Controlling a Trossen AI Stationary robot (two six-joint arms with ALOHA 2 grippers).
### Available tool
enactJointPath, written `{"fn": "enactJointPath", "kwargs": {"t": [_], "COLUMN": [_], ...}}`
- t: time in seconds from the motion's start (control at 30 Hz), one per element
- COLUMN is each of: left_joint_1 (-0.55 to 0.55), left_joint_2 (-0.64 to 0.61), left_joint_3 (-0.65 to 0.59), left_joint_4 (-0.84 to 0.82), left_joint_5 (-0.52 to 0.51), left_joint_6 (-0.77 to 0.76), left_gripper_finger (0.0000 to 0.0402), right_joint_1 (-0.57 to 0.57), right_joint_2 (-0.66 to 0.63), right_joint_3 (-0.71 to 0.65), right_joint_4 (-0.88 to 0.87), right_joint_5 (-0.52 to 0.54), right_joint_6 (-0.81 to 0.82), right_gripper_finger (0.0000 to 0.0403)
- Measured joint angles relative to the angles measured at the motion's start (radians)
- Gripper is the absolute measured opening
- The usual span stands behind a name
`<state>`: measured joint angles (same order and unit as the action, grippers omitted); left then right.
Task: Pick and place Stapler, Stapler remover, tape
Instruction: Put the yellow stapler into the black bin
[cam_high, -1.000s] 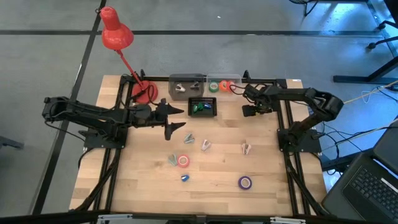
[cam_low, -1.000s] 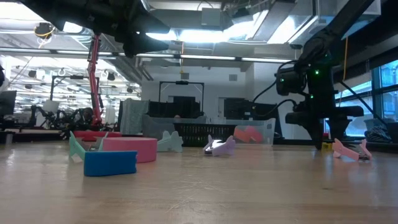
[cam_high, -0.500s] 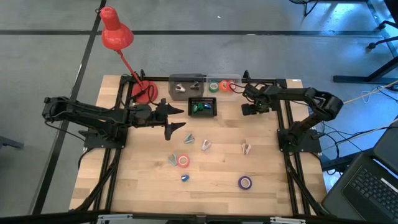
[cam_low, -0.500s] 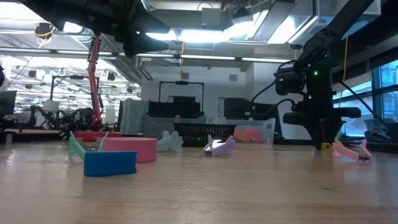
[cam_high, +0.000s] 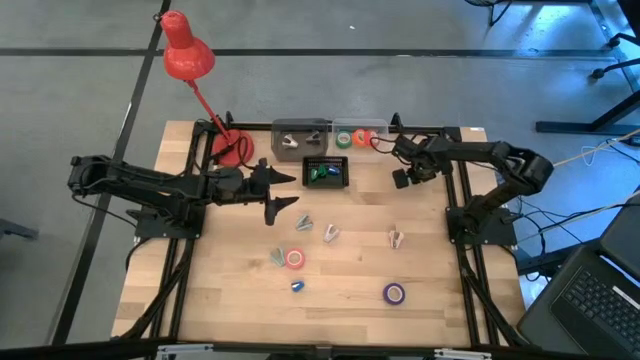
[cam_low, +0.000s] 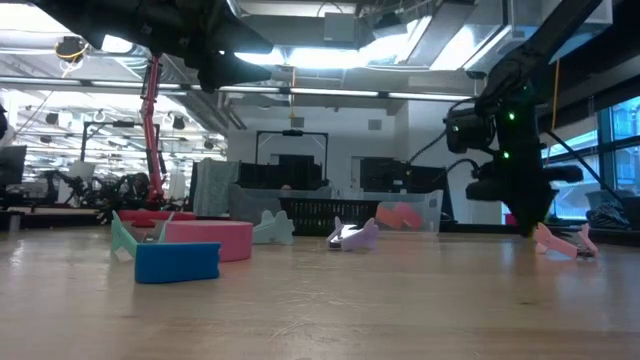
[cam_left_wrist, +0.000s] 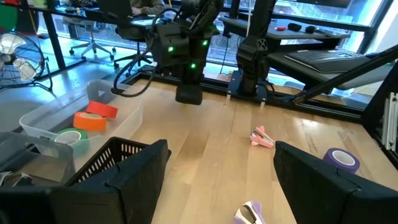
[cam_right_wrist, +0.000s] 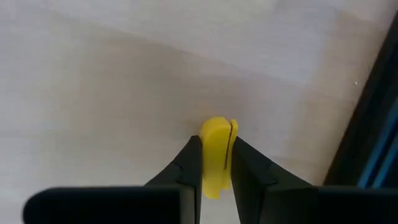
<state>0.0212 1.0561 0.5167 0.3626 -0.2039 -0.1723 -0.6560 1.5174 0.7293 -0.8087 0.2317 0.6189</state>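
My right gripper stands at the table's far right, pointing down, shut on a small yellow stapler-like piece. My left gripper hovers open left of the black basket. On the table lie a red-orange tape roll, a purple tape roll, a blue stapler and several pale staple removers, such as one below my right gripper. Green and orange tape rolls sit in a clear bin. My right gripper pinches the yellow piece by its two flat sides between its two fingers, coming from above and pointing down. A slit in the piece runs along the fingers. Whether the piece still rests on the wood I cannot tell.
A red desk lamp stands at the far left corner. A second clear bin holds staple removers. Black frame rails run along the right side close to my right gripper. The near middle of the table is bare wood.
My right gripper has closed its fingers onto the yellow piece and shifted slightly toward the table's right edge.
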Motion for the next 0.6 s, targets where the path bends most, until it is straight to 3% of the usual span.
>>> {"fn": "enactJointPath", "kwargs": {"t": [0.13, 0.33, 0.6], "left_joint_1": [0.0, 0.0, 0.0], "left_joint_2": [0.0, 0.0, 0.0], "left_joint_3": [0.0, 0.0, 0.0], "left_joint_4": [0.0, 0.001, 0.001], "left_joint_5": [-0.01, -0.038, -0.038], "left_joint_6": [0.0, -0.001, -0.007], "left_gripper_finger": [0.0283, 0.0283, 0.0283], "right_joint_1": [0.064, 0.19, 0.322], "right_joint_2": [-0.034, -0.044, -0.013], "right_joint_3": [0.045, 0.122, 0.307], "right_joint_4": [0.02, 0.252, 0.338], "right_joint_5": [-0.051, -0.288, -0.307], "right_joint_6": [-0.029, -0.154, -0.228], "right_gripper_finger": [0.0054, 0.0054, 0.0054]}}
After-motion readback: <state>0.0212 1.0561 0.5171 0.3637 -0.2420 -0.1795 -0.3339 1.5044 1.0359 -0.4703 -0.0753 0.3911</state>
